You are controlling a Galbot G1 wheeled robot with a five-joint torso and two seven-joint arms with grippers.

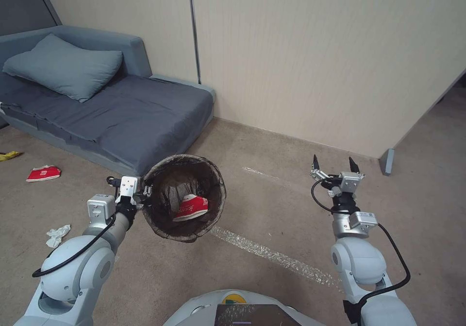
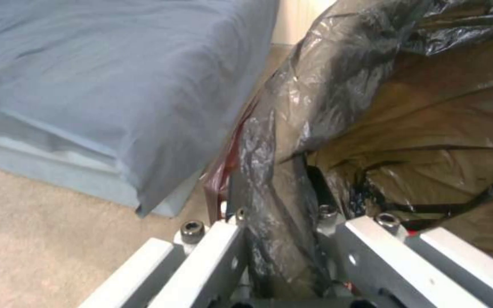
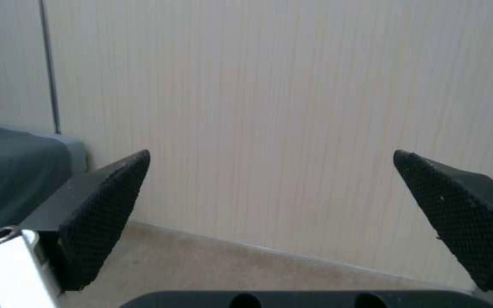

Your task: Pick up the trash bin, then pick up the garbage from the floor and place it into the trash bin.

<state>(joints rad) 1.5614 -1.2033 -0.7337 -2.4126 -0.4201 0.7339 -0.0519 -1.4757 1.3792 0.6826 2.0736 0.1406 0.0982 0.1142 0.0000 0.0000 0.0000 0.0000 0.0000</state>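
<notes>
My left gripper [image 1: 145, 192] is shut on the rim of the trash bin [image 1: 162, 224], which hangs above the floor [image 1: 272, 204] with its dark-bagged mouth tipped toward my head camera. A red-and-white wrapper [image 1: 191, 207] lies inside it. In the left wrist view the bagged rim [image 2: 269, 171] runs between the fingers. More garbage lies on the carpet at far left: a red-and-white wrapper [image 1: 43, 173], a crumpled white tissue [image 1: 57, 234] and a yellow packet [image 1: 9, 155]. At the right my right gripper [image 1: 334, 165] is held open above the floor, and its black pads [image 3: 107, 218] stand wide apart facing the wall.
A grey-blue sofa bed [image 1: 121, 117] with a pillow [image 1: 63, 66] stands at the left against the beige wall [image 1: 315, 59]. A partition corner with a grey foot [image 1: 387, 162] stands at the right. Pale tape strips [image 1: 272, 255] cross the carpet.
</notes>
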